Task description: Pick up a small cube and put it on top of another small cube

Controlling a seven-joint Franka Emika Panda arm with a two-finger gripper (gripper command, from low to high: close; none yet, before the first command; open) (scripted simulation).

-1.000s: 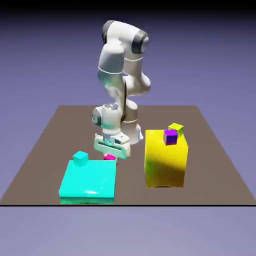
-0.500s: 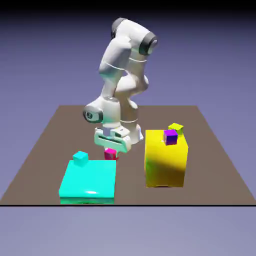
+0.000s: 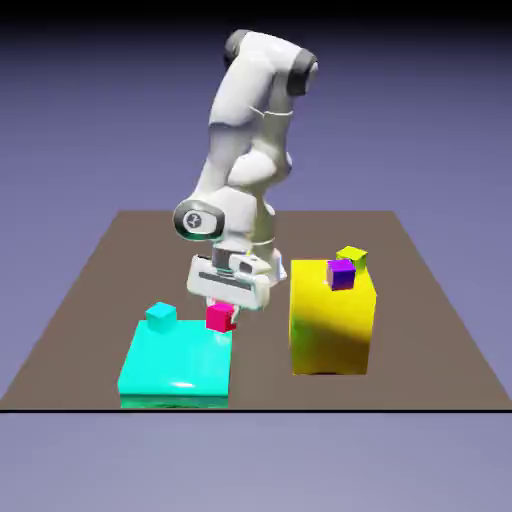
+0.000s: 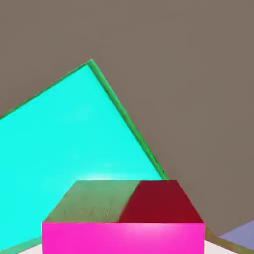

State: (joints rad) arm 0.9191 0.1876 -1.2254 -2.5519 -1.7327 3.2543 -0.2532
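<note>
The small cube [image 3: 220, 320], tiny and magenta-pink, hangs well above the table at the far right corner of the big cyan block [image 3: 178, 362]. My gripper [image 3: 222, 307] is shut on it from above. In the hand view the small cube [image 4: 124, 225] fills the bottom middle and hides most of both fingertips. Beyond it lies the flat top of the big cyan block [image 4: 64, 149], with brown table [image 4: 188, 89] around it.
A small cyan cube [image 3: 160, 317] sits on the far left corner of the big cyan block. At the exterior view's right a tall yellow block [image 3: 332, 320] carries a small purple cube [image 3: 341, 273] and a small yellow-green cube [image 3: 352, 256].
The arm has risen. The magenta cube, down beside the cyan block a second ago, now hangs higher in the shut gripper.
</note>
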